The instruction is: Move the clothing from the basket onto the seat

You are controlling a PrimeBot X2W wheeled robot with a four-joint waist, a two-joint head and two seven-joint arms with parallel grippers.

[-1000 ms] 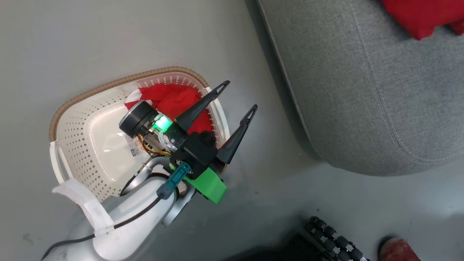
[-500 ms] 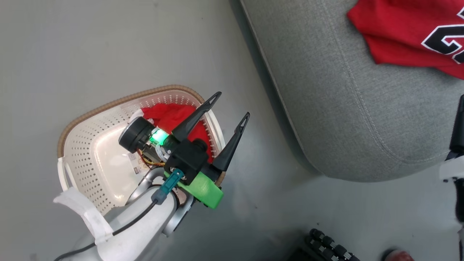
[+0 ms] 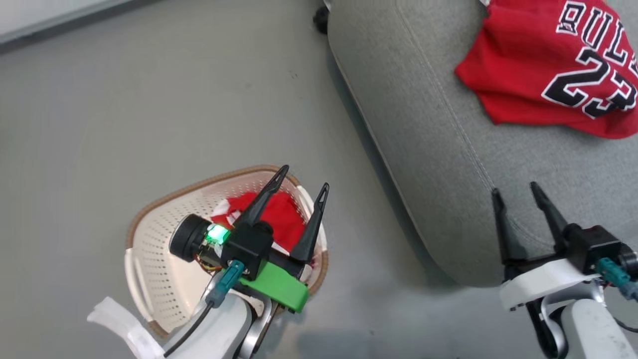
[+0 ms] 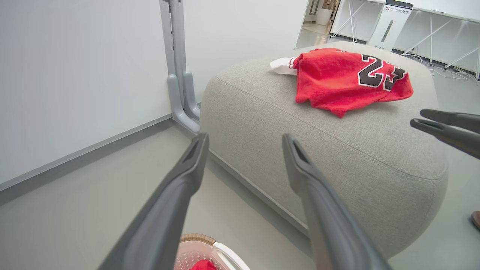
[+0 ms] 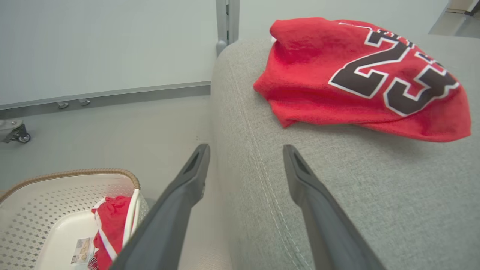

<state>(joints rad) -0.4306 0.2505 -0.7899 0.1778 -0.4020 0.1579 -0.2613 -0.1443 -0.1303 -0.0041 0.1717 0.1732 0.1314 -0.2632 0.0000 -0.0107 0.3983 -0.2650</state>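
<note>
The red "BULLS 23" jersey (image 3: 553,75) lies crumpled on top of the grey seat (image 3: 438,164), also clear in the left wrist view (image 4: 345,78) and the right wrist view (image 5: 360,75). The cream basket (image 3: 154,279) stands on the floor to the seat's left, with red shorts (image 3: 279,219) bunched at the end nearest the seat (image 5: 112,225). My left gripper (image 3: 305,177) hovers open above that end, holding nothing. Over the seat's near edge my right gripper (image 3: 514,188) is open and empty, a short way back from the jersey (image 5: 245,148).
A grey metal post (image 4: 180,75) rises against the white wall behind the seat. A caster wheel (image 5: 17,135) sits by the baseboard at the far left. A shoe tip (image 4: 476,219) shows on the floor right of the seat. Grey floor separates basket and seat.
The head camera has swung up and right, bringing more of the jersey and my right gripper into view. The right gripper now stands open, apart from the jersey. My left gripper stays open over the basket.
</note>
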